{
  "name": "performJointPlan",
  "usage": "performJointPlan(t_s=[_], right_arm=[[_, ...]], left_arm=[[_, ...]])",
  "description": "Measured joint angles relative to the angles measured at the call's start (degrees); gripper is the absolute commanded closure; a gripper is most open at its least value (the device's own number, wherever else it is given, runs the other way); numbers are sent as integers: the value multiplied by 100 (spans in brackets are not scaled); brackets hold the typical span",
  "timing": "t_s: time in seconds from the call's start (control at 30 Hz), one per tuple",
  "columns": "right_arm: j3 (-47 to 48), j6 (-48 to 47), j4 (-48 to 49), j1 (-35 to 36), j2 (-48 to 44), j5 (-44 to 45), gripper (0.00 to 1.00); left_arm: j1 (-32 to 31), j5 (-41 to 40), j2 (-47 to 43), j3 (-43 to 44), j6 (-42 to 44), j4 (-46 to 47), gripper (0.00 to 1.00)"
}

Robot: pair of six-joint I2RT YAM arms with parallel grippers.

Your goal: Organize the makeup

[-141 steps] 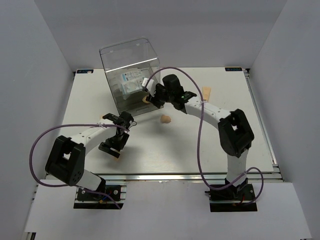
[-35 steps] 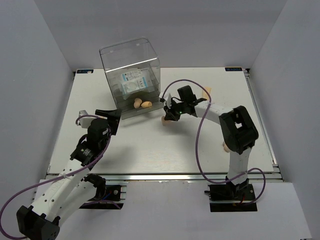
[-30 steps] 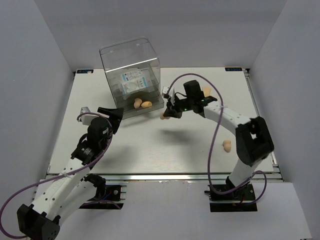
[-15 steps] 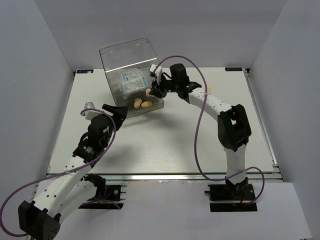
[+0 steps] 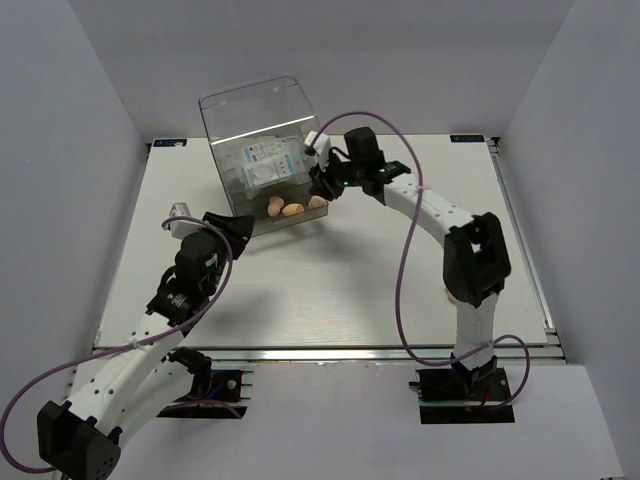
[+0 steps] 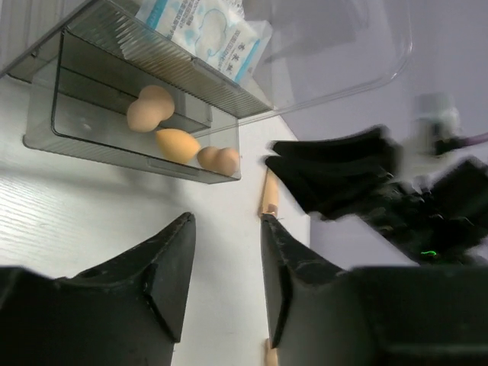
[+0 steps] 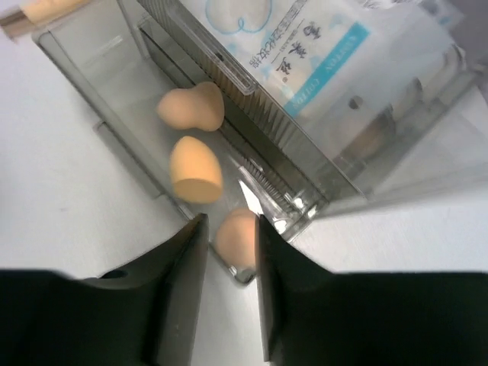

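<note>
The clear drawer box (image 5: 255, 115) stands at the back with its bottom drawer (image 5: 262, 222) pulled out. Three peach sponges lie in the drawer: two (image 5: 275, 205) (image 5: 293, 209) on the left and one (image 5: 317, 202) in the right corner. White-and-blue packets (image 5: 265, 165) sit on the shelf above. My right gripper (image 5: 322, 186) hangs over the drawer's right corner. In the right wrist view its fingers (image 7: 263, 252) straddle the corner sponge (image 7: 236, 238) with a gap on one side. My left gripper (image 5: 227, 224) is open and empty, in front of the drawer.
A thin tan stick (image 6: 268, 194) lies on the table right of the drawer, beyond my left gripper (image 6: 226, 229). Another shows in the right wrist view (image 7: 42, 14). Another tan item (image 6: 268, 355) peeks out lower down. White walls enclose the table (image 5: 330, 290).
My right gripper lifted a sponge off the table and carried it left to the drawer, where it now lies in the right corner. My left arm rose toward the drawer with its jaws open.
</note>
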Motion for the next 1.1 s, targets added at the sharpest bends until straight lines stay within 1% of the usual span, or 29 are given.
performJointPlan(t_s=[0.03, 0.07, 0.1, 0.13, 0.17, 0.2, 0.23, 0.27, 0.3, 0.33, 0.37, 0.4, 0.43, 0.5, 0.57, 0.63, 0.73, 0.8, 0.97, 1.07, 1.1], right_arm=[[-20, -98, -144, -50, -177, -46, 92], [-57, -173, -323, -125, -385, -118, 93], [-140, -256, -494, -229, -625, -195, 100], [-267, -398, -741, -380, -949, -240, 100], [-398, -511, -984, -546, -1235, -249, 100], [-529, -579, -1270, -780, -1532, -212, 100], [-684, -656, -1539, -1034, -1812, -151, 90], [-876, -682, -1755, -1316, -2050, -70, 73], [-1080, -697, -2031, -1604, -2256, 33, 50], [-1342, -691, -2234, -1932, -2444, 190, 41], [-1652, -686, -2457, -2275, -2605, 369, 33], [-1956, -664, -2653, -2566, -2726, 560, 21], [-2264, -627, -2876, -2846, -2826, 772, 14], [-2824, -643, -3254, -3220, -2988, 1082, 12], [-3348, -776, -3556, -3355, -3228, 1320, 11], [-3818, -940, -3707, -3329, -3576, 1513, 13], [-4212, -1047, -3823, -3274, -3895, 1773, 18], [-4321, -992, -3812, -3274, -3832, 1950, 23], [-4656, -787, -3617, -3274, -3425, 2293, 28], [-4774, -699, -3484, -3274, -3222, 2365, 42], [-4784, -640, -3401, -3274, -3169, 2363, 54]], left_arm=[[2, 42, 42, 2, 94, 11, 74], [2, 42, 79, 2, 61, 20, 74], [2, 59, 120, 2, 138, 7, 89], [2, 70, 160, 2, 120, 2, 93], [2, 74, 190, 2, 136, -22, 93], [2, 74, 216, 7, 144, -61, 89], [2, 74, 234, 9, 153, -127, 81], [2, 72, 249, 11, 136, -208, 69], [4, 61, 267, 15, 92, -297, 61], [4, 50, 289, 17, 66, -376, 44], [4, 37, 310, 20, 42, -481, 37], [11, 37, 334, 20, -2, -562, 33], [17, 26, 354, 20, -39, -623, 30], [26, 15, 387, 20, -90, -726, 29], [44, 22, 415, 20, -107, -791, 28], [74, 44, 459, 20, -92, -811, 28], [105, 129, 570, 20, -61, -824, 28], [118, 199, 627, 20, -42, -846, 28], [133, 306, 647, 20, -33, -850, 28], [133, 341, 629, 20, -35, -866, 28], [133, 343, 614, 20, -35, -881, 28]])
